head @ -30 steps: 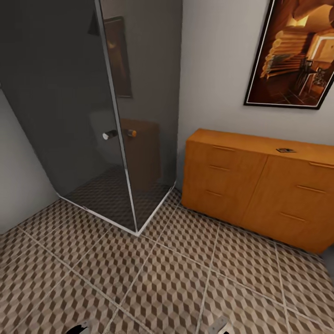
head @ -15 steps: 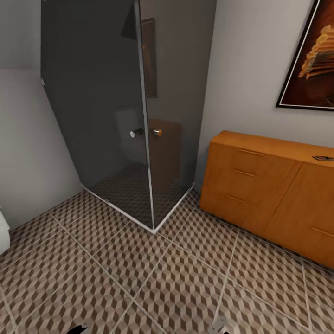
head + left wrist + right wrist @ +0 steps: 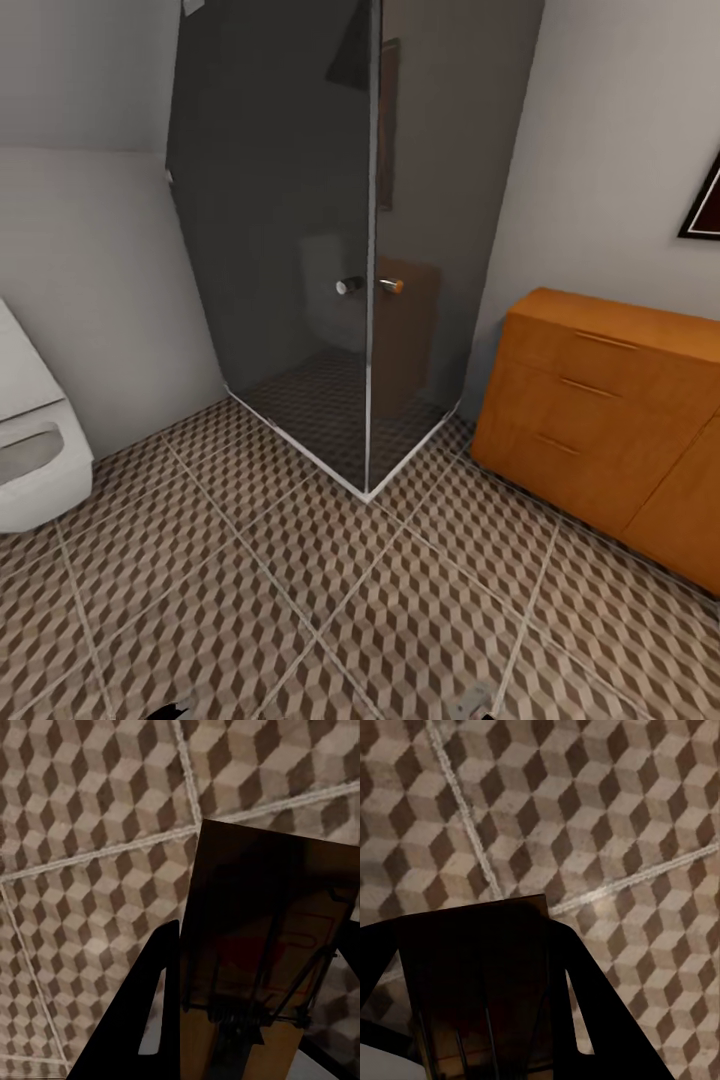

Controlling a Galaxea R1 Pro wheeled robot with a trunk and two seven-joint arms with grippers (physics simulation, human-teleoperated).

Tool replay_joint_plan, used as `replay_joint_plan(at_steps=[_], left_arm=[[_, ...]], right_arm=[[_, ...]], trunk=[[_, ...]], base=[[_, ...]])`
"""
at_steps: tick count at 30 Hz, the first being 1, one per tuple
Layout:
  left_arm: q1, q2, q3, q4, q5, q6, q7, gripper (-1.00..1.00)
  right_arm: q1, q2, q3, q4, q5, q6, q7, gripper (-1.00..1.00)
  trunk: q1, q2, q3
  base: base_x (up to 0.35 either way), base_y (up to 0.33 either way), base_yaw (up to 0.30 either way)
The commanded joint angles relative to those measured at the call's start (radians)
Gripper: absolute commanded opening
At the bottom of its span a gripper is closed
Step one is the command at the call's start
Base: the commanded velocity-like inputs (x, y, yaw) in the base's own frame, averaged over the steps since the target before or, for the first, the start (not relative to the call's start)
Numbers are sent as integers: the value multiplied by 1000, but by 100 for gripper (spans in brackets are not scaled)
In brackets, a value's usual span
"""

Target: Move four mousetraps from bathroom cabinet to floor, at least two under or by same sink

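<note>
In the left wrist view my left gripper (image 3: 255,1009) is shut on a mousetrap (image 3: 262,945), a dark brown wooden slab with a wire spring, held between black fingers (image 3: 146,1012) above the cube-patterned bathroom floor (image 3: 90,817). The right wrist view has my right gripper (image 3: 484,1001) shut on a second mousetrap (image 3: 480,960), also over floor tiles (image 3: 607,802). The orange-brown cabinet (image 3: 600,420) stands against the wall at the right of the head view. The sink is out of view.
A dark glass shower enclosure (image 3: 330,250) with a small knob handle fills the room's corner ahead. A white toilet (image 3: 30,450) juts in at the left edge. A picture frame's corner (image 3: 705,205) hangs above the cabinet. Open tiled floor (image 3: 250,600) spreads in front.
The head camera has swung left: shower and cabinet slid rightward in the picture, the toilet came into view, and the cabinet top's far end left the frame.
</note>
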Motion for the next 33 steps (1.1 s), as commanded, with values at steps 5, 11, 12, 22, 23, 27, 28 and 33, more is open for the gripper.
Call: replay_joint_plan(at_steps=[5, 11, 12, 22, 23, 27, 28, 33], left_arm=[[-1, -1, -8, 0, 0, 8, 6, -100], [3, -4, -8, 0, 0, 8, 6, -100], [4, -6, -8, 0, 0, 8, 6, -100], [5, -8, -8, -1, 0, 7, 6, -100], [5, -8, -8, -1, 0, 7, 6, -100], [5, -8, -8, -1, 0, 7, 6, -100], [5, -7, -8, -1, 0, 6, 6, -100], [5, -2, -8, -1, 0, 5, 6, -100]], right_arm=[[0, 0, 9, 0, -12, -3, -1, -100], [0, -1, 9, 2, -12, -4, -1, -100], [0, -1, 9, 2, -12, -6, -1, -100], [0, 0, 9, 23, -12, -30, -1, -100], [0, 0, 9, 23, -12, -31, -1, -100], [0, 0, 9, 24, -12, -31, -1, -100], [0, 0, 9, 24, -12, -31, -1, -100], [0, 2, 9, 24, -12, -31, -1, -100]], trunk=[[0, 0, -1], [0, 0, -1], [0, 0, -1], [0, 0, -1], [0, 0, -1], [0, 0, -1], [0, 0, -1], [0, 0, -1]], base=[[0, 0, 292], [0, 0, 292], [0, 0, 292], [0, 0, 292], [0, 0, 292], [0, 0, 292], [0, 0, 292], [0, 0, 292]])
